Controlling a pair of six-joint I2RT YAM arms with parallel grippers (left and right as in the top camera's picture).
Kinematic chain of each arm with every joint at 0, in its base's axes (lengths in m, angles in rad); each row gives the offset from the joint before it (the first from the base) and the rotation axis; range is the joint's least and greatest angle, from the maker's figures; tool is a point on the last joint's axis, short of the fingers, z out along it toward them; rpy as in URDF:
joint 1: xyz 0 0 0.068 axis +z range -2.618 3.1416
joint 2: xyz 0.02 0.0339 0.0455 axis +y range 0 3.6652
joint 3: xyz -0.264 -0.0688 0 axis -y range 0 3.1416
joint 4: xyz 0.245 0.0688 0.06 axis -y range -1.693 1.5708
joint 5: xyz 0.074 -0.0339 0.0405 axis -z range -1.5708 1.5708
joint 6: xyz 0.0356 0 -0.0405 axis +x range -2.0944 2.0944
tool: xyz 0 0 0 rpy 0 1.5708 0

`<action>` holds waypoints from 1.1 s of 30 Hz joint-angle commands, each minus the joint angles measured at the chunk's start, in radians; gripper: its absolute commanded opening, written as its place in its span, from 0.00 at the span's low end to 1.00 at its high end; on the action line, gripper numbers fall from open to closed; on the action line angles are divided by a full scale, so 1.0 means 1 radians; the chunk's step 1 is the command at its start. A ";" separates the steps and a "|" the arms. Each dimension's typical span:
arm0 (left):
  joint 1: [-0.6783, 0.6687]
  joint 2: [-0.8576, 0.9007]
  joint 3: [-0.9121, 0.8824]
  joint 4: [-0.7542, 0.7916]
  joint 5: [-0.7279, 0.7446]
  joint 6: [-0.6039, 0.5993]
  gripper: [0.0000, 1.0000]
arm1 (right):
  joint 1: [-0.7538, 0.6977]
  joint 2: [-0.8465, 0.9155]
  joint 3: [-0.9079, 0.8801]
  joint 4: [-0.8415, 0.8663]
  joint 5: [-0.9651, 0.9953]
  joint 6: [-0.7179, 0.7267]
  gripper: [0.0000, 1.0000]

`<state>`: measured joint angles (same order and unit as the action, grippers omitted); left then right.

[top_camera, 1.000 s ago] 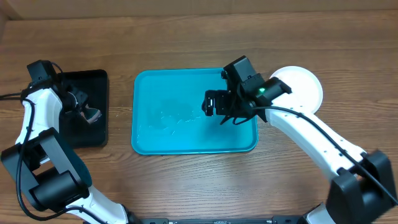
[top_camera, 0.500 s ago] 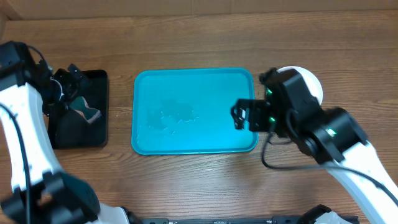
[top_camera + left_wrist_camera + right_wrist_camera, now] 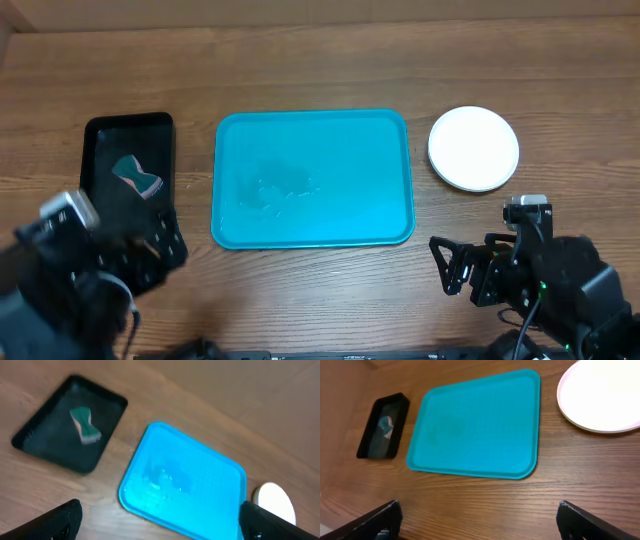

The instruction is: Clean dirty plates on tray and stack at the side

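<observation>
At 9 o'clock of the tray (image 3: pixel 350 170), a black tray (image 3: pixel 105 150) held a sponge (image 3: pixel 137 177); white plate (image 3: pixel 473 148) at 3 o'clock. Left hand (image 3: pixel 162 527) and right hand (image 3: pixel 480 520) stood wide.

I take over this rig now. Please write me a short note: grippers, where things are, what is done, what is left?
Left gripper: open, empty, above the table near its front edge. Right gripper: same.
Tray: no plates on it, faint wet marks only. White plate lies on the table right of it; others under it cannot be seen.
Sponge lies in the black tray.
Done: tray cleared. To do: probably nothing; check under the white plate.
</observation>
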<state>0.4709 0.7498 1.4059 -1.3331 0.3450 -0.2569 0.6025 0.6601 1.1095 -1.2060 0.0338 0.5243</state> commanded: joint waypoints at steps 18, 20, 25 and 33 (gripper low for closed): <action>0.000 -0.201 -0.044 -0.006 -0.039 0.025 1.00 | 0.005 -0.008 -0.024 0.022 0.051 0.007 1.00; 0.000 -0.201 -0.044 -0.006 -0.039 0.025 1.00 | 0.005 -0.008 -0.024 0.022 0.051 0.007 1.00; 0.000 -0.201 -0.044 -0.006 -0.039 0.025 1.00 | 0.005 -0.008 -0.024 0.001 0.051 0.007 1.00; 0.000 -0.201 -0.044 -0.006 -0.039 0.025 1.00 | -0.074 -0.049 -0.076 0.100 0.094 -0.031 1.00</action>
<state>0.4709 0.5564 1.3674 -1.3399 0.3180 -0.2539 0.5831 0.6472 1.0771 -1.1732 0.1013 0.5217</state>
